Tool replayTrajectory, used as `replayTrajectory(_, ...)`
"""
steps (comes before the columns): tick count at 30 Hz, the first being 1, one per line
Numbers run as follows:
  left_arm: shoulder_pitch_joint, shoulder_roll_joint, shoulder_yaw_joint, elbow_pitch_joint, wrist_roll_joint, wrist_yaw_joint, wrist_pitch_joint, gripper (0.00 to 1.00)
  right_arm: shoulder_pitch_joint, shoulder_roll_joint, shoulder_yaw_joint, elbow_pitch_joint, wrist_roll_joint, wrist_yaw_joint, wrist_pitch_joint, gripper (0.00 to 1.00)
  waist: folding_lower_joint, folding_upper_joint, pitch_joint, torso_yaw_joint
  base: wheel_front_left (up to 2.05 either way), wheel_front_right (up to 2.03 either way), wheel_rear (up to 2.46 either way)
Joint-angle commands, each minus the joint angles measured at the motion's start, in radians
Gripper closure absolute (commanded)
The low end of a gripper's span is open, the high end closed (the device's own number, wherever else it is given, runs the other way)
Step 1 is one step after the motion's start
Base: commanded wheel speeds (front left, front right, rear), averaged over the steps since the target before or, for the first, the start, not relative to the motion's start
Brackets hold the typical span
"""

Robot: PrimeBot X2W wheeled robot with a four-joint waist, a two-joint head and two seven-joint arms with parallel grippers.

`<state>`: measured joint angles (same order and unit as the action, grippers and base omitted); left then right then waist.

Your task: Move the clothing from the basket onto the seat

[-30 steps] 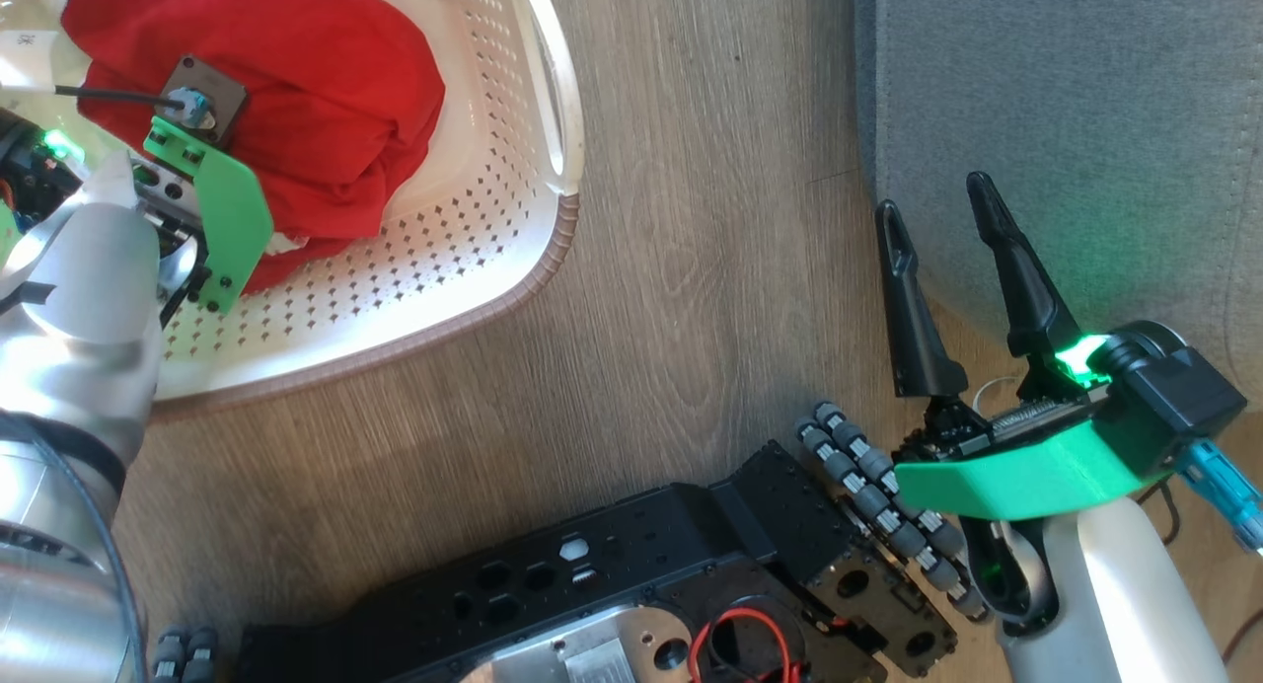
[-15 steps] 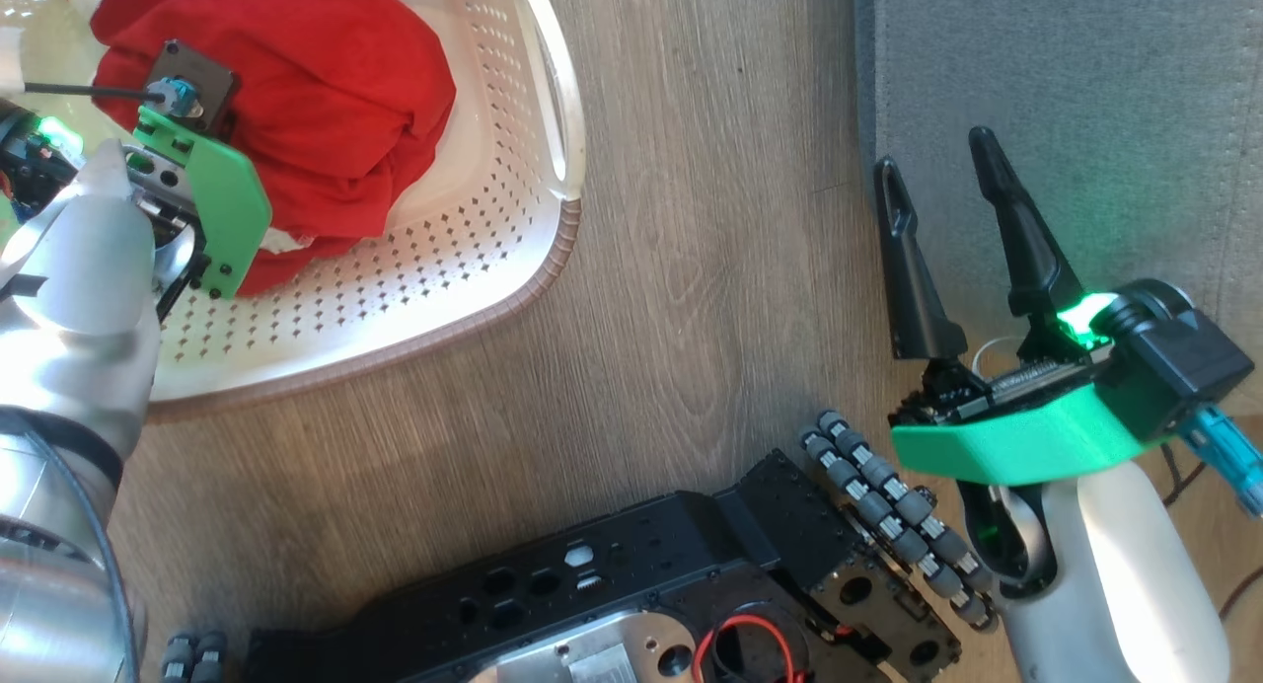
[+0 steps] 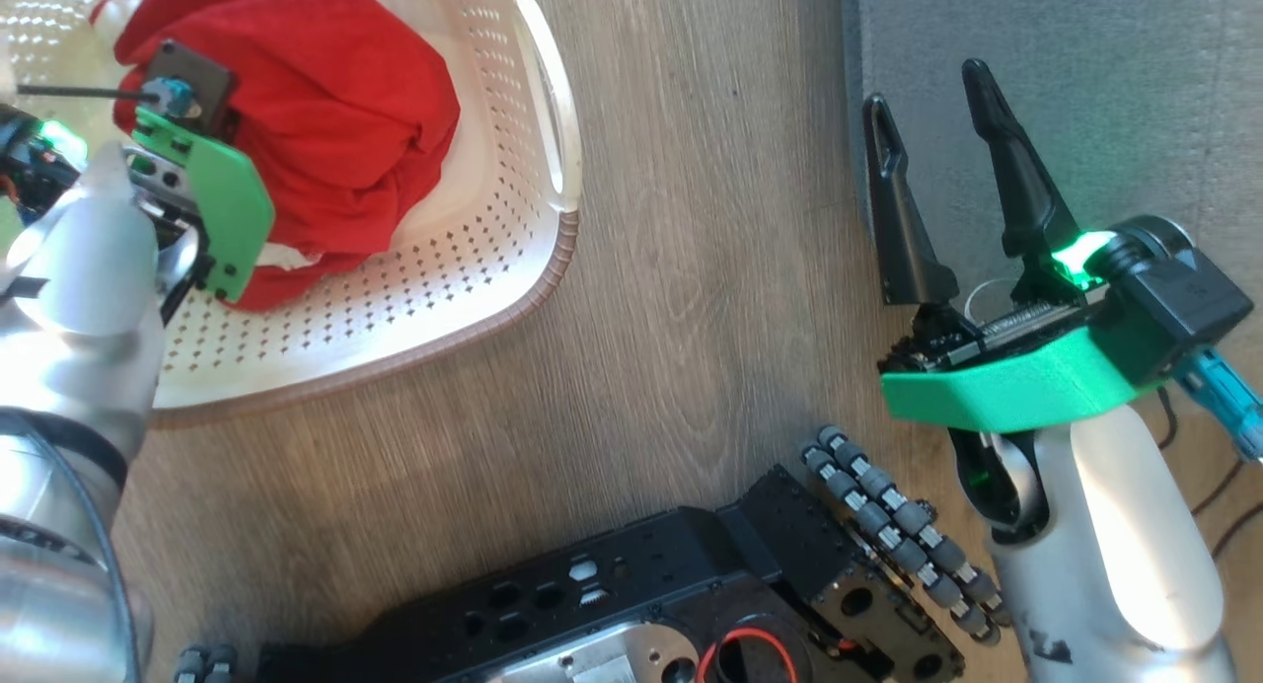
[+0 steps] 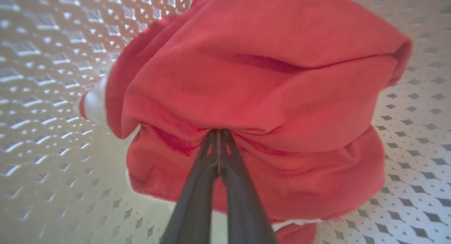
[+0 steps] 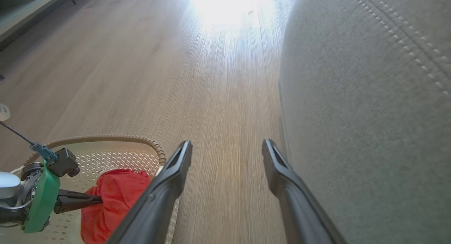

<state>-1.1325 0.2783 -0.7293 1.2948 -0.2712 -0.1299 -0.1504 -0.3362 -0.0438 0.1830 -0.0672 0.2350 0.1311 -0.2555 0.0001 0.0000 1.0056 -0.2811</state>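
**Operator:** What's the biggest thing in front of me?

**Spotter:** The wood-plank floor (image 3: 691,268) runs across your whole head view. The grey sofa (image 3: 1085,71) stands on it at your far right, with a line of light stitching along its rounded edge. At your far left is the cream perforated basket (image 3: 474,268) with a brown woven-look rim, well apart from the sofa. Nearest you is your own black base (image 3: 612,584), with a row of grey rollers (image 3: 888,530) at its right corner.

**Operator:** And what's in the basket?

**Spotter:** The red clothing (image 3: 335,120), bunched into one bundle inside the basket walls. None of it is on the sofa. I can't tell you whether it rests on the basket bottom. A strip of white trim (image 3: 286,257) shows at its near edge.

**Operator:** How are my grippers?

**Spotter:** Your left gripper (image 4: 218,132) has its two dark fingers pressed together, pinching a fold in the middle of the red clothing. Your right gripper (image 3: 923,83) is spread wide and holds nothing. It hovers at the sofa's left edge with its fingers pointing away from you.

**Operator:** Is there any writing I can use?

**Spotter:** There are dark marks (image 3: 1048,650) low on your pale right forearm (image 3: 1125,545), but they are too small to read.
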Motion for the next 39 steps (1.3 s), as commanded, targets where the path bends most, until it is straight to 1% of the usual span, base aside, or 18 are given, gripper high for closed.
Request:
replayTrajectory(1, 0.02, 0.019, 0.003, -0.004, -0.009, -0.001, 0.002, 0.5, 0.031, -0.006, 0.02, -0.018, -0.008, 0.0, -0.006, 0.0, -0.0001, 0.0, -0.019, 0.009, 0.0, 0.0, 0.0)
replayTrajectory(2, 0.029, 0.012, 0.003, -0.004, -0.024, -0.001, 0.009, 0.0, 0.024, -0.006, 0.016, -0.008, -0.014, 0.0, -0.006, 0.0, -0.0001, 0.0, -0.042, 0.021, 0.0, 0.0, 0.0)
replayTrajectory(5, 0.045, -0.004, 0.005, -0.004, -0.036, 0.002, -0.003, 0.0, 0.016, -0.006, 0.014, 0.004, -0.021, 0.0, -0.006, 0.0, -0.0001, 0.0, -0.074, 0.038, 0.0, 0.0, 0.0)
replayTrajectory(12, 0.114, -0.057, 0.001, -0.004, -0.051, 0.027, -0.068, 0.0, 0.007, -0.006, -0.001, 0.041, -0.041, 0.0, -0.006, 0.0, -0.0001, 0.0, -0.177, 0.085, 0.0, 0.0, 0.0)
replayTrajectory(15, 0.149, -0.079, 0.008, -0.004, -0.065, 0.03, -0.095, 0.0, 0.002, -0.006, 0.0, 0.052, -0.048, 0.0, -0.006, 0.0, -0.0001, 0.0, -0.225, 0.101, 0.0, 0.0, 0.0)
replayTrajectory(16, 0.149, -0.079, 0.008, -0.004, -0.065, 0.03, -0.095, 0.0, 0.002, -0.006, 0.0, 0.052, -0.048, 0.0, -0.006, 0.0, -0.0001, 0.0, -0.225, 0.101, 0.0, 0.0, 0.0)
replayTrajectory(20, 0.203, -0.114, 0.009, -0.027, -0.066, 0.05, -0.11, 0.0, 0.001, -0.006, -0.015, 0.072, -0.062, 0.0, -0.006, 0.0, -0.0001, 0.0, -0.31, 0.138, 0.0, 0.0, 0.0)
replayTrajectory(23, 0.261, -0.119, 0.031, -0.137, -0.056, 0.078, -0.111, 0.0, 0.005, -0.006, -0.023, 0.088, -0.071, 0.0, -0.006, 0.0, -0.0001, 0.0, -0.365, 0.166, 0.0, 0.0, 0.0)
replayTrajectory(26, 0.336, -0.128, 0.076, -0.261, -0.034, 0.108, -0.111, 0.0, 0.012, -0.006, -0.039, 0.106, -0.081, 0.0, -0.006, 0.0, -0.0001, 0.0, -0.431, 0.201, 0.0, 0.0, 0.0)
replayTrajectory(30, 0.44, -0.144, 0.191, -0.431, 0.009, 0.126, -0.111, 0.0, 0.023, -0.006, -0.052, 0.131, -0.1, 0.0, -0.006, 0.0, -0.0001, 0.0, -0.496, 0.238, 0.0, 0.0, 0.0)
replayTrajectory(32, 0.447, -0.127, 0.263, -0.553, -0.008, 0.076, -0.111, 0.0, 0.05, -0.006, -0.071, 0.153, -0.111, 0.0, -0.006, 0.0, -0.0001, 0.0, -0.57, 0.272, 0.0, 0.0, 0.0)
replayTrajectory(33, 0.47, -0.123, 0.29, -0.607, -0.005, 0.069, -0.111, 0.0, 0.065, -0.006, -0.072, 0.159, -0.113, 0.0, -0.006, 0.0, -0.0001, 0.0, -0.594, 0.281, 0.0, 0.0, 0.0)
replayTrajectory(35, 0.533, -0.126, 0.34, -0.705, 0.005, 0.066, -0.111, 0.0, 0.085, -0.006, -0.07, 0.166, -0.117, 0.0, -0.006, 0.0, -0.0001, 0.0, -0.627, 0.293, 0.0, 0.0, 0.0)
replayTrajectory(39, 0.656, -0.153, 0.434, -0.879, 0.043, 0.07, -0.111, 0.0, 0.111, -0.006, -0.076, 0.17, -0.114, 0.0, -0.006, 0.0, -0.0001, 0.0, -0.678, 0.31, 0.0, 0.0, 0.0)
